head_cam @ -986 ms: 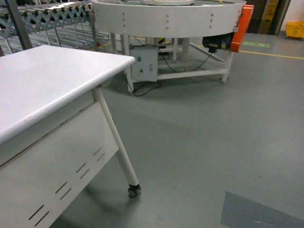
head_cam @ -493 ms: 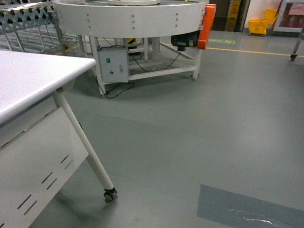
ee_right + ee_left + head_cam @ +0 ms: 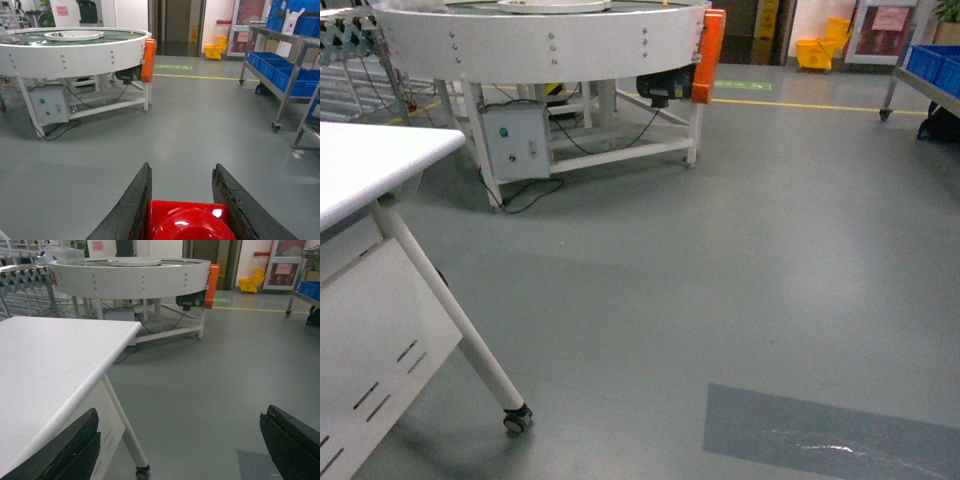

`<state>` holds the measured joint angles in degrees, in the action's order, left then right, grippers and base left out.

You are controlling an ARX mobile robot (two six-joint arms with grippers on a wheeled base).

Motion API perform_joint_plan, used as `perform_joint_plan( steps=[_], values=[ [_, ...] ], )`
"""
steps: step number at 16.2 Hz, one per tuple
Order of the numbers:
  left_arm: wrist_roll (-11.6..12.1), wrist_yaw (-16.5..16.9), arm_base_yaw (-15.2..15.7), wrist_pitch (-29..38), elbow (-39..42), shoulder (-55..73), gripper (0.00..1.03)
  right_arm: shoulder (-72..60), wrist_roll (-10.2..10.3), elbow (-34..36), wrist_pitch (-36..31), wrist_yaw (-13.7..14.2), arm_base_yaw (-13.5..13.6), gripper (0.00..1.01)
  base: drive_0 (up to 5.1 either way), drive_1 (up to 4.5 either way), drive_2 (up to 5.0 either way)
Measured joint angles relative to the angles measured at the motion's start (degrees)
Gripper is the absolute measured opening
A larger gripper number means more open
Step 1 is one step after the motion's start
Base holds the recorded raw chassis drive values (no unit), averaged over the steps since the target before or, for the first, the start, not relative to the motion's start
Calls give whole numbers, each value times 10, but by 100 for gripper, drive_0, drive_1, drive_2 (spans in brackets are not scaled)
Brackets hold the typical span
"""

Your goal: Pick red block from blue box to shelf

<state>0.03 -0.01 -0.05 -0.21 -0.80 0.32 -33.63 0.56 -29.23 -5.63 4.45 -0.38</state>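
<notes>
Red block (image 3: 187, 225) sits pinched in my right end effector (image 3: 182, 210); my left end effector (image 3: 175, 445) hangs spread. I should keep that pinch firm while steering toward the shelf (image 3: 295, 65) at two o'clock.

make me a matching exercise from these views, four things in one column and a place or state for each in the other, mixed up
Things:
1. red block
2. left gripper
3. shelf
4. white table

Places or states:
A. open, nothing between the fingers
B. on the left, a caster under its leg
C. clamped between the right gripper's fingers
D. across the floor on the right, dark blue crates on it

Pairs: 1-C, 2-A, 3-D, 4-B
</notes>
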Motion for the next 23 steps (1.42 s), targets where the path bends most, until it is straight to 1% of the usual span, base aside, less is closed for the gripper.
perform_joint_plan(
  steps=[9, 15, 23],
  values=[
    [0, 0, 0, 0, 0, 0, 98, 0, 0, 0, 0, 0, 1, 29, -25, 377, -427],
    [0, 0, 0, 0, 0, 0, 98, 0, 0, 0, 1, 0, 1, 29, -151, 263, -564],
    [0, 0, 0, 0, 0, 0, 98, 0, 0, 0, 0, 0, 1, 29, 5, 418, -409]
  ],
)
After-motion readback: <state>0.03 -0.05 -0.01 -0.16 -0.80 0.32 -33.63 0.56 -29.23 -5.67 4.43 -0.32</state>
